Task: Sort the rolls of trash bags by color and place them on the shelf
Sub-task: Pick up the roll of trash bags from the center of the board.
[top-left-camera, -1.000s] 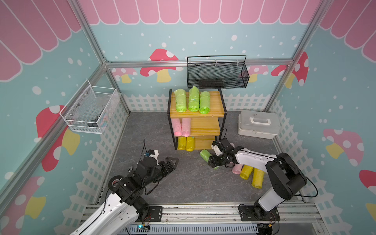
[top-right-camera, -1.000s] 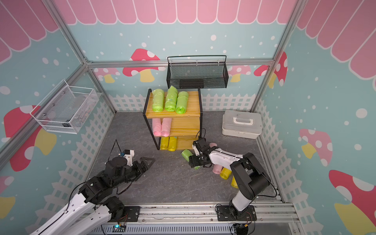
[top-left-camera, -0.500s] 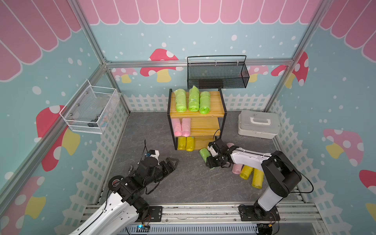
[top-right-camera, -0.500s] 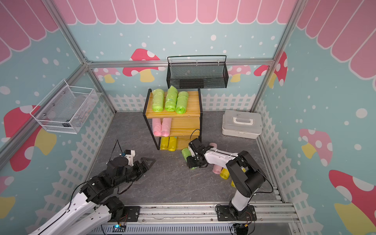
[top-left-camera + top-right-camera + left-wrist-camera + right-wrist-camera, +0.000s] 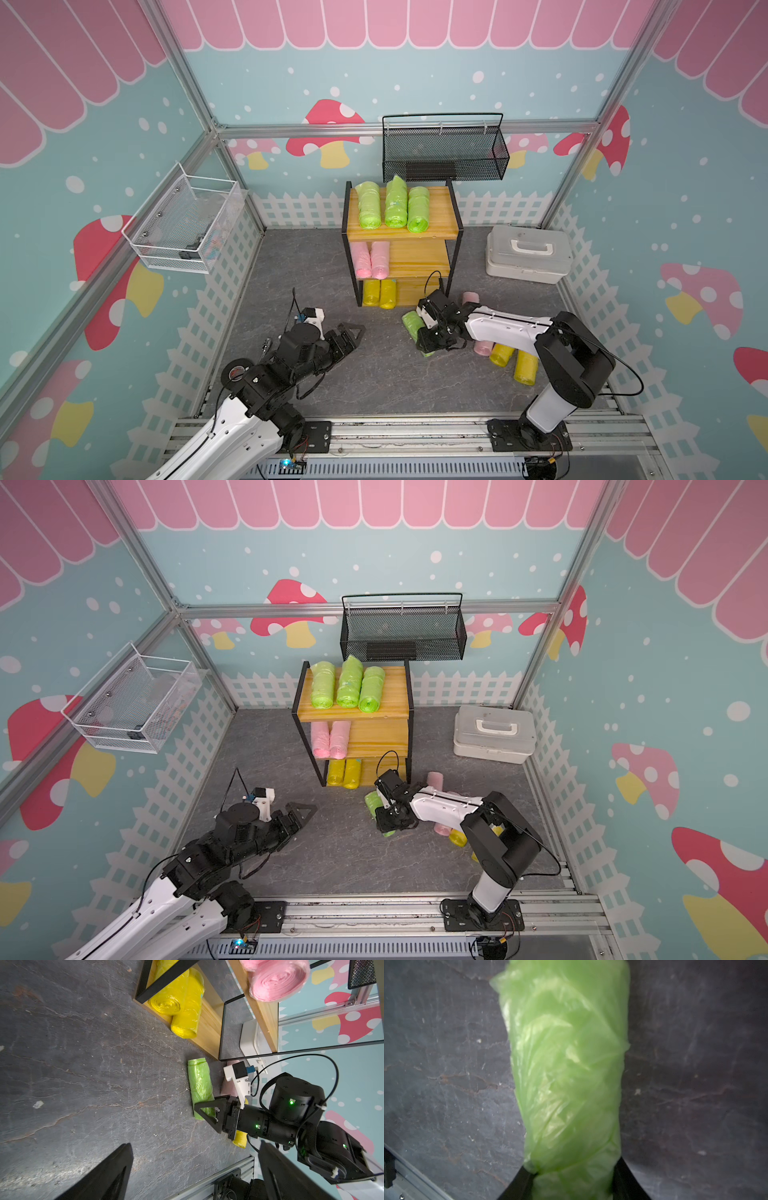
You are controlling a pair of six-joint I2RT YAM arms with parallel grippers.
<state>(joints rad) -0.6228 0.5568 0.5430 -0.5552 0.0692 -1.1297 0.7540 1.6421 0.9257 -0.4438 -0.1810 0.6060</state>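
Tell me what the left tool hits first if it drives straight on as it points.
Likely the green roll on the floor, held in the right tool; only bare floor lies before it, though depth is unclear.

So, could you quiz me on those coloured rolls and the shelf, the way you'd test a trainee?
1. True or false: on the shelf, the top board holds three green rolls.
2. The right gripper holds a roll of which colour? A pink, B green, C yellow.
3. How many yellow rolls lie on the shelf's bottom board?
Key: 1 true; 2 B; 3 two.
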